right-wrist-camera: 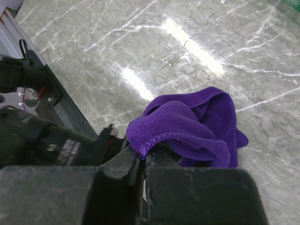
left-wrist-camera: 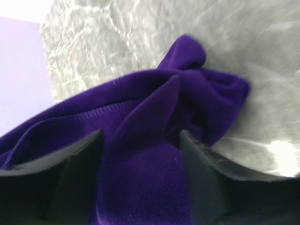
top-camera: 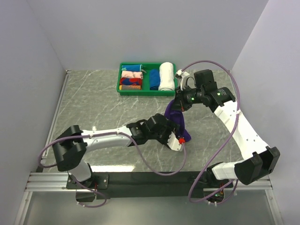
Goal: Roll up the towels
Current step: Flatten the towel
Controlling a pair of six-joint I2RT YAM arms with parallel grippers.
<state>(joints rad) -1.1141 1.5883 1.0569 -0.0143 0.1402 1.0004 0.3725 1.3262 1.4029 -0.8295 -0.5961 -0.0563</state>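
Top external view first: the purple towel (top-camera: 179, 118) is plain soft cloth, all one colour, and it's hanging in loose folds above and right of the middle of the glossy grey marble-look table (top-camera: 93, 108), a little in front of the green plastic tray (top-camera: 140, 93). That tray has rolled cloths in its compartments, including a fat white roll (top-camera: 166, 76) and a blue one (top-camera: 153, 79); the colourful ones on the left are too small to make out properly. From the left wrist cam the towel (left-wrist-camera: 154, 112) looks velvety, with a stitched hem line and deep folds twisting up to a knotty peak, and its near end is cut off by the bottom of the frame. From the right wrist cam you get the towel (right-wrist-camera: 187, 122) with a looped, terry-like edge, and the rest of it hangs down over the table. Most of the towel is hidden under the two arms in the overhead shot, so I can't tell its full outline. Claws: the left gripper (left-wrist-camera: 140, 136) has its dark fingers (left-wrist-camera: 75, 164) spread wide, straddling a ridge of cloth without clamping it. The right gripper (right-wrist-camera: 143, 157) is closed tight, pinching the towel's hemmed edge and holding that corner up off the table.
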